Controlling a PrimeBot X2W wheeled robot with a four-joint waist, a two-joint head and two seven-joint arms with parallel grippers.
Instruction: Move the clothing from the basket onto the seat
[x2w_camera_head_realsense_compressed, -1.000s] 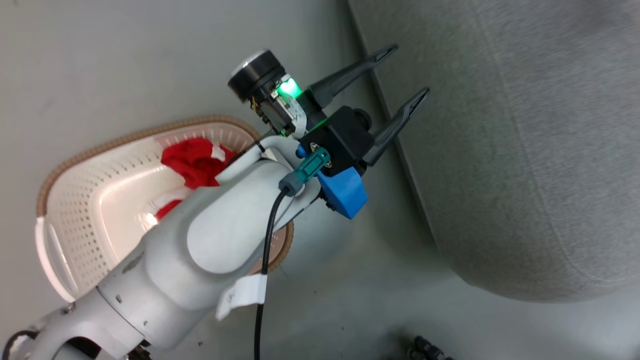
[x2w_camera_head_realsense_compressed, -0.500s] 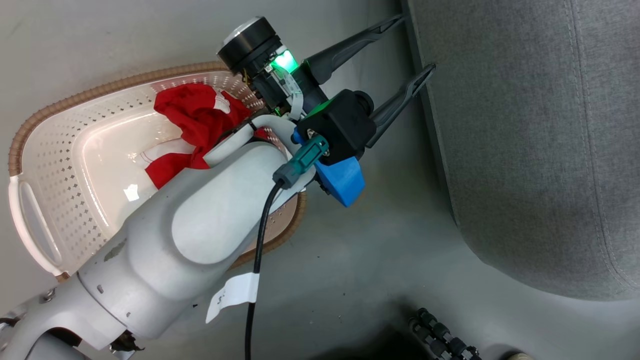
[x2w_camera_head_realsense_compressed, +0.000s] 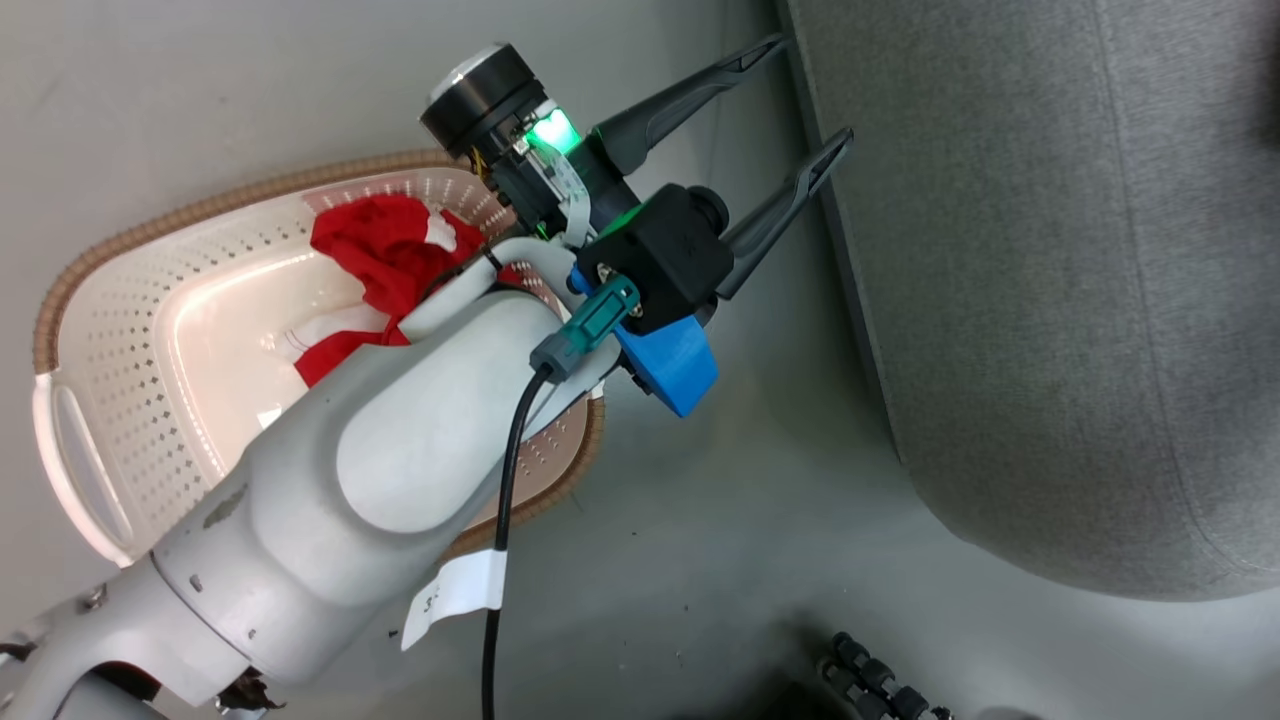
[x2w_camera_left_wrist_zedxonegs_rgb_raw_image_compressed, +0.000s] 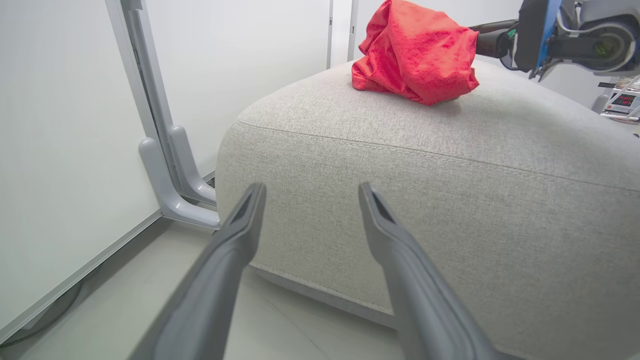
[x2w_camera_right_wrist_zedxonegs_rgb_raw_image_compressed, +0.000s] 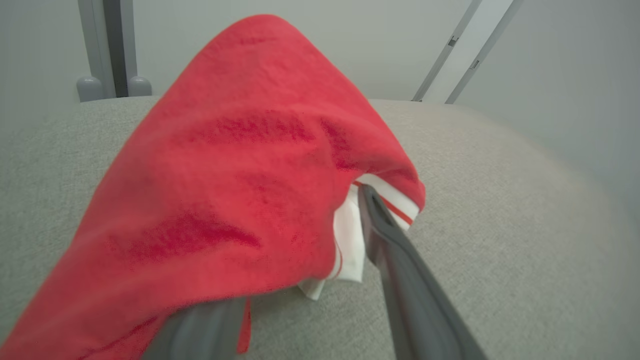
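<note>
The cream basket stands on the floor at the left with red clothing bunched in it, partly hidden by my left forearm. My left gripper is open and empty, its fingertips close to the side of the grey seat. The left wrist view has the same open gripper facing the seat's side. On top of the seat lies a red garment with my right gripper at it. In the right wrist view, that garment drapes over one finger of my right gripper, jaws apart, resting on the seat.
Grey floor runs between the basket and the seat. A dark ribbed cable lies on the floor at the bottom. White wall panels with a grey post foot stand close beside the seat.
The head picture has shifted, so the camera moved; the basket now shows more fully. My left gripper stays open, pointing at the seat's edge.
</note>
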